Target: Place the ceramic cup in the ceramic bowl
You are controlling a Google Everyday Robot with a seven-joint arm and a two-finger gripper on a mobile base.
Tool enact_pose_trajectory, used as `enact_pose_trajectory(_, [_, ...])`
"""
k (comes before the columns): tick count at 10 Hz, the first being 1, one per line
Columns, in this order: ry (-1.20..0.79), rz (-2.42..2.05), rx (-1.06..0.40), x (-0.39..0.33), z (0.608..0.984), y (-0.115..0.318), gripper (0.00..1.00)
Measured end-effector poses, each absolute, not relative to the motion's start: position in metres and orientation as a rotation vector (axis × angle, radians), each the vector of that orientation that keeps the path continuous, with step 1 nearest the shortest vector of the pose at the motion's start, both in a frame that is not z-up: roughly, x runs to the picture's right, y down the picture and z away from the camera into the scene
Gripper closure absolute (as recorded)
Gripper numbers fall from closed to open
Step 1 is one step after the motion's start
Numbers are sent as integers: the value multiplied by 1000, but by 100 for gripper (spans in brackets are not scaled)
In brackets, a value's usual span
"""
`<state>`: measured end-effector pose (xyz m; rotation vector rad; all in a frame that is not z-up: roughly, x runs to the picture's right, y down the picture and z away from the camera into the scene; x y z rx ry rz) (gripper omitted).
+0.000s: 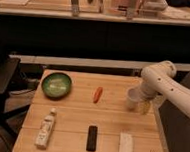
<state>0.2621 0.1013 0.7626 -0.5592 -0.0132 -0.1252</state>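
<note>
The ceramic cup (132, 98), small and white, stands on the right side of the wooden table (74, 120). My gripper (143, 105) hangs from the white arm right at the cup's right side, well above the table; its jaws stand open, with one pale finger higher than the cup. I cannot tell whether it touches the cup. The ceramic bowl (56, 84), green and glossy, sits empty at the table's far left, well away from the gripper.
An orange carrot (98, 94) lies between bowl and cup. Near the front edge are a white labelled bottle (45, 128) on its side, a black remote (91, 138) and a white packet (126, 145). A dark chair (1, 82) stands at left.
</note>
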Motion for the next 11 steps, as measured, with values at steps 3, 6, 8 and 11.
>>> enact_pose_trajectory(3, [-25, -147, -556, 261, 780, 98, 20])
enact_pose_trajectory(6, [-31, -155, -558, 261, 786, 104, 20])
enact_pose_trajectory(8, [-41, -161, -557, 260, 793, 104, 20])
enact_pose_trajectory(11, [-47, -170, -557, 257, 799, 105, 20])
